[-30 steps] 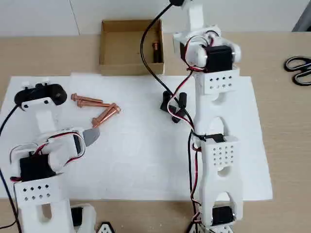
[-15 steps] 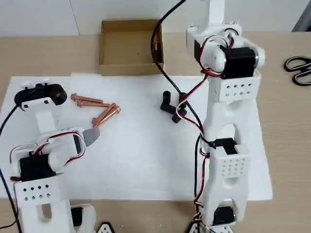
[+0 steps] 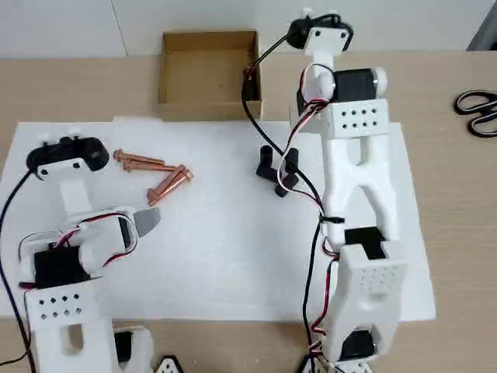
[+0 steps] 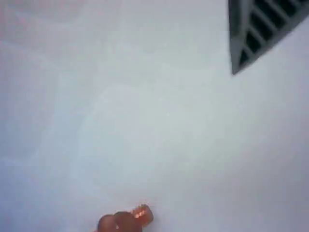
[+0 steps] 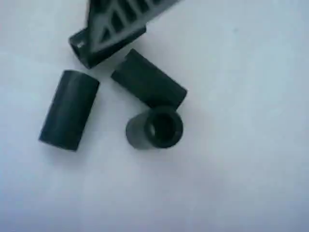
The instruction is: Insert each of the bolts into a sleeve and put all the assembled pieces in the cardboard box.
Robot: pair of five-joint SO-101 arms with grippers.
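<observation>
Here, the copper bolts (image 3: 169,185) lie loose on the white sheet (image 3: 233,264), left of centre in the high view. They are just above the left end effector (image 3: 147,219); whether it is spread or pressed together cannot be told. The black sleeves (image 3: 267,165) cluster at centre, well apart from the bolts. The right end effector (image 5: 116,24) hangs over them and covers part of one sleeve; its state cannot be told either. The cardboard box (image 3: 208,111) sits on the surface (image 3: 435,85) at upper centre, with one assembled piece (image 3: 248,76) against its right wall.
</observation>
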